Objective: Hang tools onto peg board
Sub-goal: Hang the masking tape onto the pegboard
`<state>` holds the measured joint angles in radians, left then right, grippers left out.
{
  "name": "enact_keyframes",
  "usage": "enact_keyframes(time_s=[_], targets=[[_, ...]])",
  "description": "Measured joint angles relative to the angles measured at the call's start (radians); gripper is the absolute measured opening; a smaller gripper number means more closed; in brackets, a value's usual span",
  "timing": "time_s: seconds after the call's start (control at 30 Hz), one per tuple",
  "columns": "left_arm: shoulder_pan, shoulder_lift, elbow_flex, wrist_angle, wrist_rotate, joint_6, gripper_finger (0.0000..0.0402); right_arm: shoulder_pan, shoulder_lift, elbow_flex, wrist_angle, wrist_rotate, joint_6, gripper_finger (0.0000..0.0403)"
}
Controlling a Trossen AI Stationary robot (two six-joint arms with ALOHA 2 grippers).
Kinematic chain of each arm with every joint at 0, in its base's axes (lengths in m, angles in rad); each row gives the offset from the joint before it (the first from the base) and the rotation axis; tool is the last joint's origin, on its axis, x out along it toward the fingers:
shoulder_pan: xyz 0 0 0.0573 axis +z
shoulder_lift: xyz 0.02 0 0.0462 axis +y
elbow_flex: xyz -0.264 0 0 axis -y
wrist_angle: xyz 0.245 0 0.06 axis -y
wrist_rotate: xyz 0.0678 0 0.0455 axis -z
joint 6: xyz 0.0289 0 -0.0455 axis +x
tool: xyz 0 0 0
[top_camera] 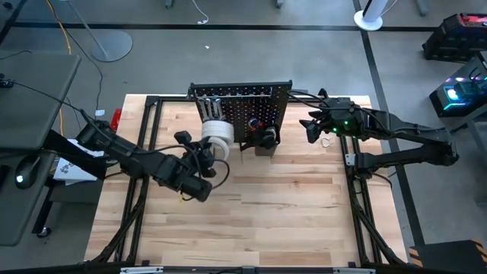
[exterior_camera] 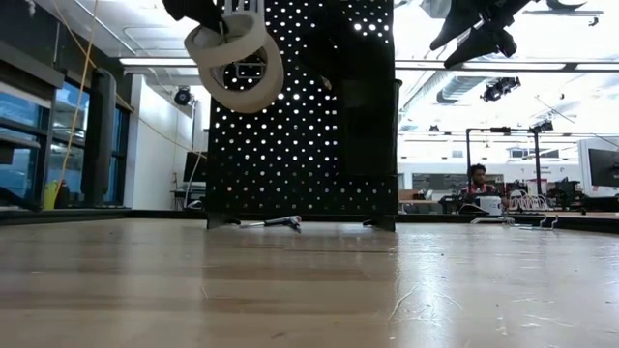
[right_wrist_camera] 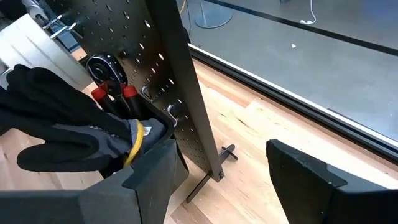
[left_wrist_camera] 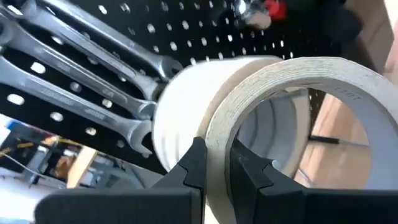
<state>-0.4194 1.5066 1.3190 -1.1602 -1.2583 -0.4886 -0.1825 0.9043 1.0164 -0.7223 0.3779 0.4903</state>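
Note:
The black peg board stands upright at the table's far middle. Silver wrenches hang on it, and a black glove lies in its small bin beside red-handled pliers. My left gripper is shut on a white tape roll held up close to the board's front, high above the table. Right behind that roll, more white tape sits at the board. My right gripper waits open to the right of the board, with nothing between its fingers. My left gripper pinches the roll's wall, one finger inside the ring and one outside. The fingers come from the table's near side, roughly level, pointing at the board. The roll stands on edge, lifted clear of the table.
A small tool lies on the table at the board's foot. The wooden table top stretches in front of the board. A person sits in the room far behind the table.

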Motion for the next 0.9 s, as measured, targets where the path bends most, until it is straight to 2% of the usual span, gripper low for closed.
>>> enact_keyframes(time_s=[0.23, 0.53, 0.9], targets=[[0.051, 0.000, -0.003, 0.006, 0.023, -0.008, 0.0031, 0.000, 0.000, 0.000, 0.000, 0.000, 0.005, 0.0240], [0.079, 0.000, -0.004, 0.005, 0.015, -0.002, 0.0125, 0.000, 0.000, 0.000, 0.001, 0.003, 0.007, 0.0240], [0.053, 0.000, 0.011, 0.004, 0.019, 0.061, 0.0161, 0.000, 0.000, 0.000, 0.001, 0.002, 0.005, 0.0240]])
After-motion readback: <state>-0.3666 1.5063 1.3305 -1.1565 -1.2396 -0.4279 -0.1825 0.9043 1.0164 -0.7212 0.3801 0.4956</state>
